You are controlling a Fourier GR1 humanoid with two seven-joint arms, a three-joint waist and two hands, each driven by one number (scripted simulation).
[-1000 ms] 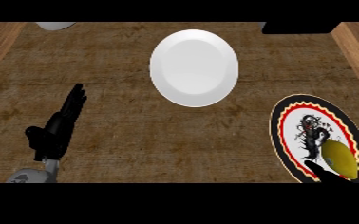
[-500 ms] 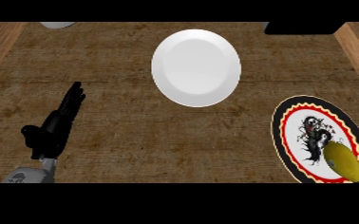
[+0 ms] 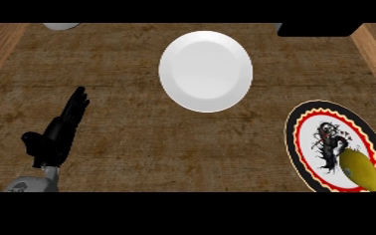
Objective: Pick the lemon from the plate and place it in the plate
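Lemon [image 3: 360, 168] cut off at frame edge on patterned plate [image 3: 308, 129] (rt side) — left robot hand [image 3: 55, 134] spread flat.

The plain plate [image 3: 206, 71] lies on the wooden counter [image 3: 117, 104], toward twelve o'clock of centre. The patterned plate [image 3: 316, 144] sits at four o'clock, well apart from it, cut by the view's right edge. The lemon [image 3: 360, 167] rests on that plate's lower right part. The left hand [image 3: 55, 134] lies at eight o'clock.
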